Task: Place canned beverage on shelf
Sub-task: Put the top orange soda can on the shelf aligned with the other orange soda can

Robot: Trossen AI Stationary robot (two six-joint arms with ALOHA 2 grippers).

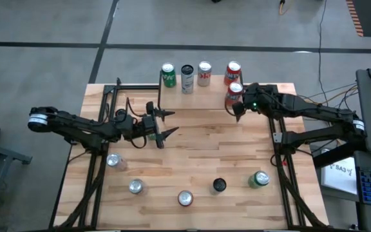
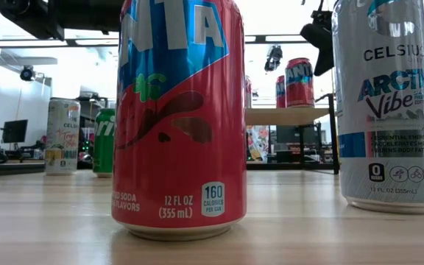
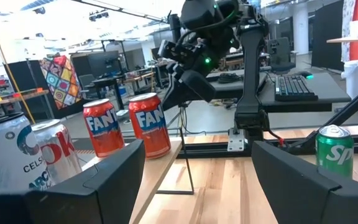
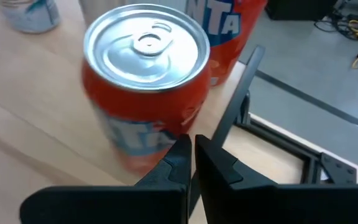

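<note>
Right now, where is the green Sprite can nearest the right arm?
In the high view, the green Sprite can stands upright on the tabletop's near right, beside the black-topped can, well away from the shelf.

Cans on shelf (image 1: 172, 96): five, in the far row: green can (image 1: 168, 75), dark can (image 1: 187, 78), white-red can (image 1: 204, 74), two red cans (image 1: 233, 73) and (image 1: 234, 95).
Cans on table (image 1: 198, 154), near side: five: silver cans (image 1: 113, 161), (image 1: 136, 187), (image 1: 185, 198), black can (image 1: 219, 186), green can (image 1: 259, 180).
Shelves: one.
Arms: two.
</note>
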